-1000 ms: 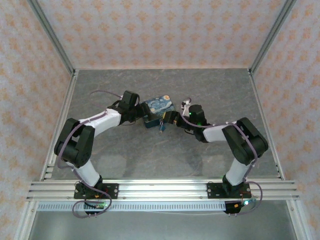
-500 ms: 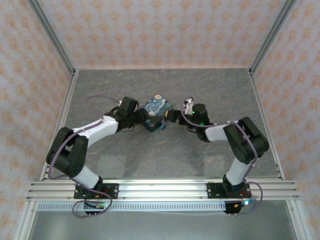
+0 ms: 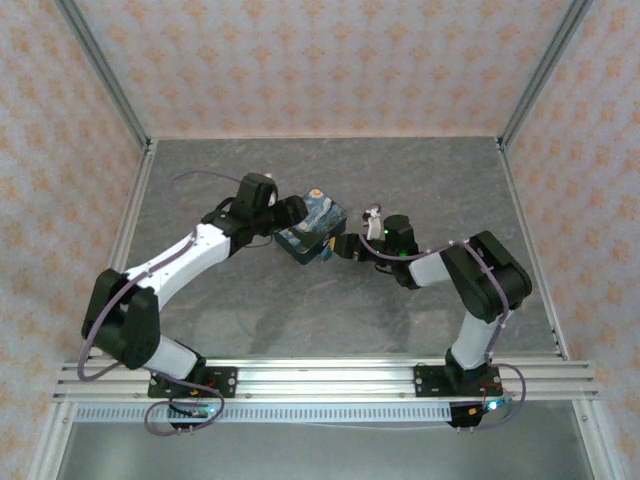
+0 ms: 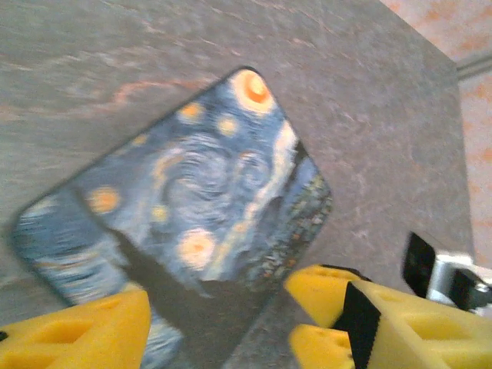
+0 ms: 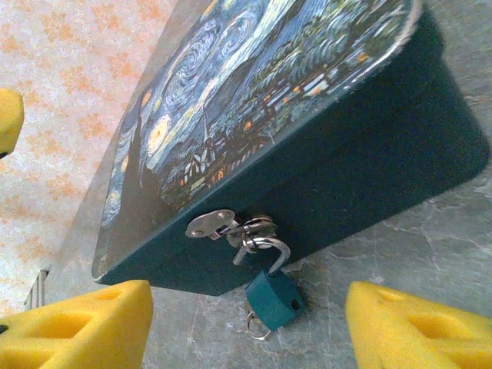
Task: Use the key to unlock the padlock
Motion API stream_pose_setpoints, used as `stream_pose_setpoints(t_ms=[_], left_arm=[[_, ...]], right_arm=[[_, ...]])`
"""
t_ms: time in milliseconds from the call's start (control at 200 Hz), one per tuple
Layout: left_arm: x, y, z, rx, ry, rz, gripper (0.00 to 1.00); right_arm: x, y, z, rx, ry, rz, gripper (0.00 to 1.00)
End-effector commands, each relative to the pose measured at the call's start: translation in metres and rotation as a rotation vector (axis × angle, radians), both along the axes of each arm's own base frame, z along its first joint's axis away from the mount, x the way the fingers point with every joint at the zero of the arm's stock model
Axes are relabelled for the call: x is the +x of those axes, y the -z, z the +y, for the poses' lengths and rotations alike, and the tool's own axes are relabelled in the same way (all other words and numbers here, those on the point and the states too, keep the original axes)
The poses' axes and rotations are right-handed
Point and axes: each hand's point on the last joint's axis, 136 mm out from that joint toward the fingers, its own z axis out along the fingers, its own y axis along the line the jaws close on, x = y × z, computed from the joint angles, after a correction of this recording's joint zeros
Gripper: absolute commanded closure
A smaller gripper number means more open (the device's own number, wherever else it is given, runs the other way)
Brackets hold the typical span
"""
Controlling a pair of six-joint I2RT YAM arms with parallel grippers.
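Padlock (image 5: 273, 298) hangs at box (image 5: 307, 115) front edge, low to worktop (image 5: 430, 254).
Right fingers (image 5: 77, 327) wide, flanking it; left fingers (image 4: 73, 330) wide at the box's opposite edge.

grey, stone-veined table top (image 3: 330, 310) lay flat under soft, even light. pale walls (image 3: 320, 60) in a peach floral print closed it in on three sides. silver metal posts (image 3: 104, 70) rose slanting from the back corners. a ribbed aluminium rail (image 3: 330, 380) ran across the near edge, with a duller grey ledge (image 3: 320, 450) below it.
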Motion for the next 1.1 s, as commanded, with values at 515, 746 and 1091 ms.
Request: stream_pose_setpoints(t_ms=[515,746,1091], left_arm=[[0.013,0.037,-0.047,0.000,0.138,0.103,0.36],[0.013,0.051,-0.044,0.027,0.117,0.134,0.37],[0.012,0.060,-0.040,0.035,0.099,0.150,0.37]], right_arm=[[0.010,0.003,0.031,0.057,-0.112,-0.052,0.34],[0.002,0.004,0.038,0.072,-0.149,-0.059,0.36],[0.000,0.002,0.039,0.084,-0.155,-0.070,0.47]])
